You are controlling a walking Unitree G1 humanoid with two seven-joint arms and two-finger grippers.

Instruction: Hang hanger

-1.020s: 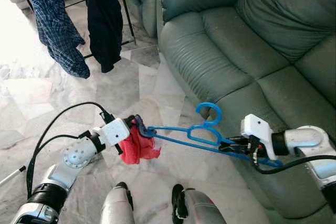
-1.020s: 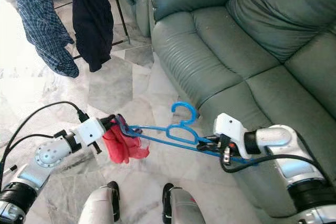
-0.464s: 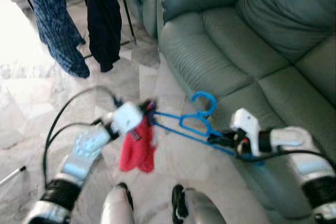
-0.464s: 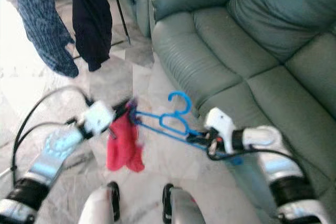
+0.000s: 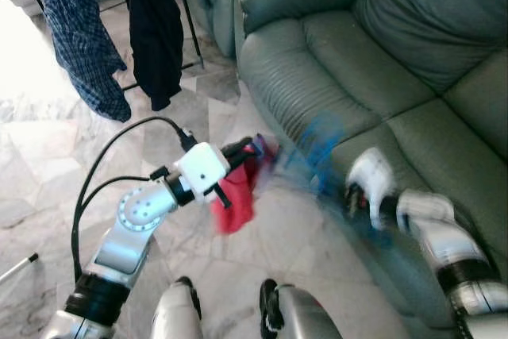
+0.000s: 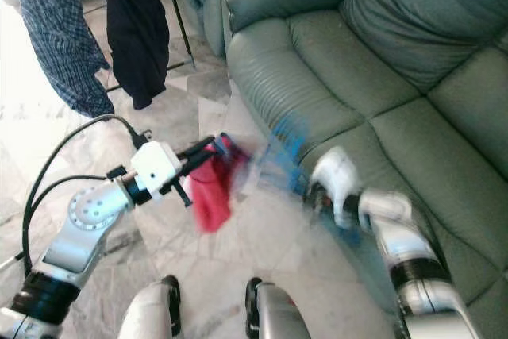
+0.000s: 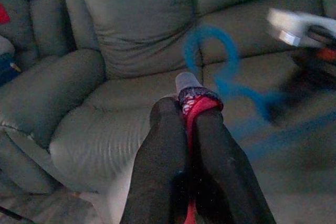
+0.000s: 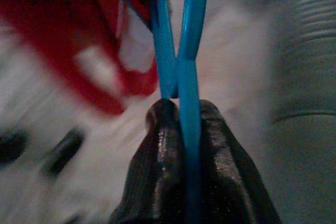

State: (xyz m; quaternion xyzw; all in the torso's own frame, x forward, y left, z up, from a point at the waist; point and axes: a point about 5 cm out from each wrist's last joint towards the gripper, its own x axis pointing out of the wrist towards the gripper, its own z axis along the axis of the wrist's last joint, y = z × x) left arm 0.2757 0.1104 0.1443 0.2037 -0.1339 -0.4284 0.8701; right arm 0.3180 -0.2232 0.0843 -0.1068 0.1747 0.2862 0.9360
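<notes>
The blue plastic hanger (image 8: 188,51) is carried by the right arm, low over the marble floor (image 5: 48,148) just in front of the grey-green leather sofa (image 5: 381,53), and the left hand's hold on the red cloth looks meant to let the hanger go into it. The right hand (image 8: 181,116) is clenched on one end of the hanger: in the right wrist view its two black fingers (image 8: 160,129) press from either side on the blue bar, which runs straight out between them toward the red cloth (image 5: 236,196). The left hand (image 7: 185,116) is clenched on the edge of that red cloth, not on the hanger; its fingers pinch the cloth. So the hanger reaches from the right hand toward the cloth in the left, its curved hook (image 7: 207,51) standing up between them and free of either grip. The head views smear the hanger and right forearm into a blue blur, so its exact tilt cannot be read. The drying rack (image 5: 184,13) with a plaid shirt (image 5: 83,41) and a dark garment (image 5: 155,29) stands well apart, beyond the left arm; hanging there is, by my judgement, not yet begun.
</notes>
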